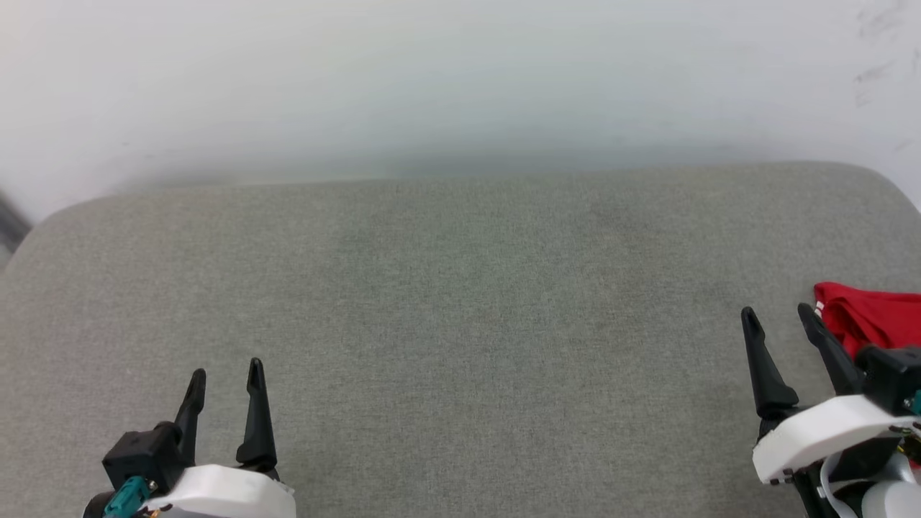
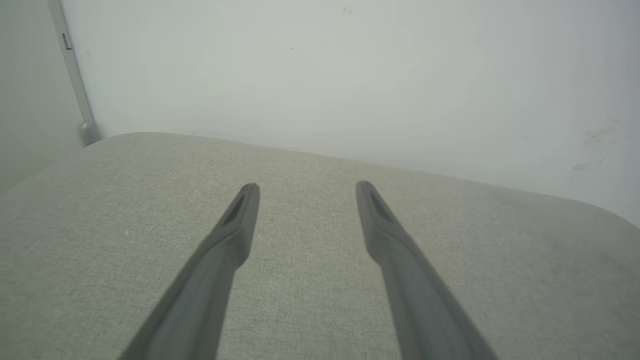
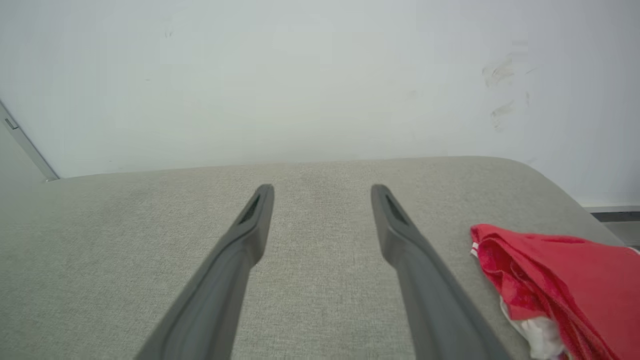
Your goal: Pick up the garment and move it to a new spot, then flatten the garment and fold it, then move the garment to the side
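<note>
The garment is a bunched red shirt with a bit of white trim, lying at the right edge of the grey cushioned surface; part of it runs out of the head view. In the right wrist view the garment sits to the right of my fingers, red folds over a white patch. My right gripper is open and empty, just left of the garment without touching it. My left gripper is open and empty over bare cushion at the lower left.
A pale wall rises directly behind the cushion's far edge. The cushion's rounded corners fall away at the far left and far right. A thin metal strip runs down the wall at the left.
</note>
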